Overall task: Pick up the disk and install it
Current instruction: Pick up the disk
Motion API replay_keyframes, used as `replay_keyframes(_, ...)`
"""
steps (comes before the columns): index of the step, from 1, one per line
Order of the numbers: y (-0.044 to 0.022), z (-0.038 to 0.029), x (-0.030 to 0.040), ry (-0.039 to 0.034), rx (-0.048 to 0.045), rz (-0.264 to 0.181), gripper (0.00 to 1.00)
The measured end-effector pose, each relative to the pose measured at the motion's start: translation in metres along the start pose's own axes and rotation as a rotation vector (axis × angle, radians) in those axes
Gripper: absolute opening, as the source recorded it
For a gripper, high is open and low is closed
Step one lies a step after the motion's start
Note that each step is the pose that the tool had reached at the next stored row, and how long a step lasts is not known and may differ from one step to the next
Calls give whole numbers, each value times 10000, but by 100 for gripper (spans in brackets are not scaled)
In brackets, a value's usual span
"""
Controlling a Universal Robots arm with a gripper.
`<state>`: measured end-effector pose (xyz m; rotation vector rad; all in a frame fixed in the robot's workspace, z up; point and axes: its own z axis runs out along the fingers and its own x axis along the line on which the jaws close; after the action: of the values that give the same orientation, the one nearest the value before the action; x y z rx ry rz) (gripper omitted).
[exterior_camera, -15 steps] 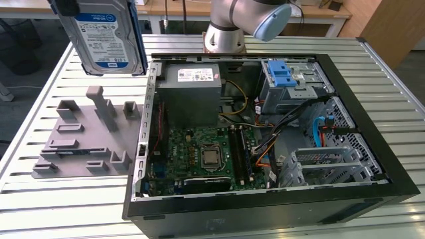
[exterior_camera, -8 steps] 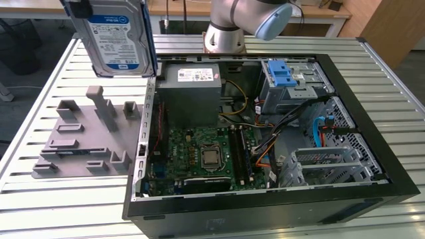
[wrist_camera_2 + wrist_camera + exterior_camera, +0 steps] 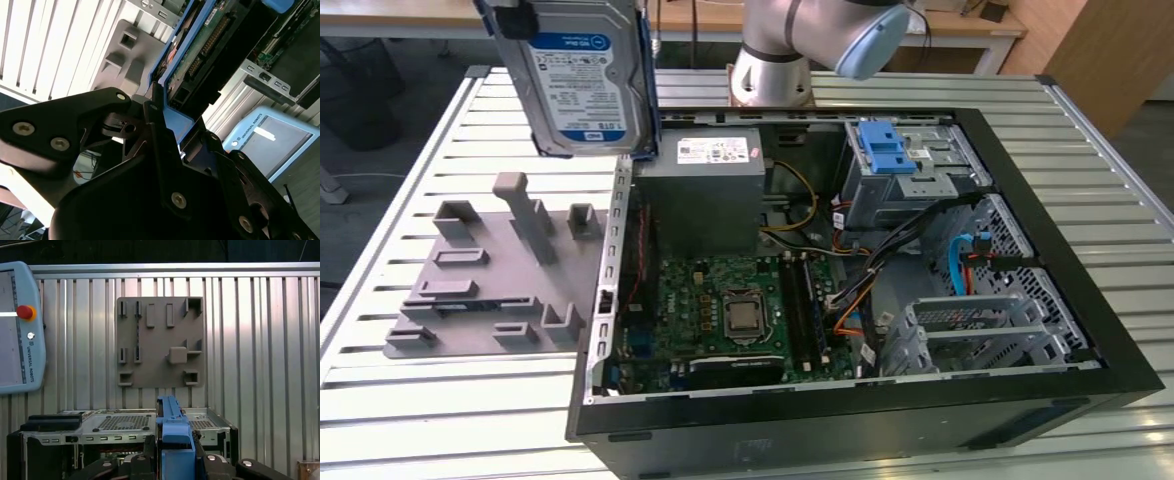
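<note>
Transport step judged in hand: disk (image 3: 580, 75) is clamped by its blue frame in the end effector (image 3: 175, 455), lifted upright. Drive cage (image 3: 921, 180) lies well apart, below; alignment is called for.

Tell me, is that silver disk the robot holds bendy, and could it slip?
Probably stiff, not bendy: the disk looks like a flat metal slab in a blue frame. Being metal, it is likely heavy for its size. It might slip, since the gripper pinches just one end up in the air.

Blue-framed disk (image 3: 175, 432) edge-on, gripped by the robot's jaws; grey fixture plate (image 3: 160, 342) flat on slatted table (image 3: 260, 340); pendant (image 3: 20, 325) nearby.
</note>
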<state>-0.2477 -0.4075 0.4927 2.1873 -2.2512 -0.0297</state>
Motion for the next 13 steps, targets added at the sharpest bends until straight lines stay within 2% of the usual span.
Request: replay_keyframes(13,-381,-7,30,1,0,0,36)
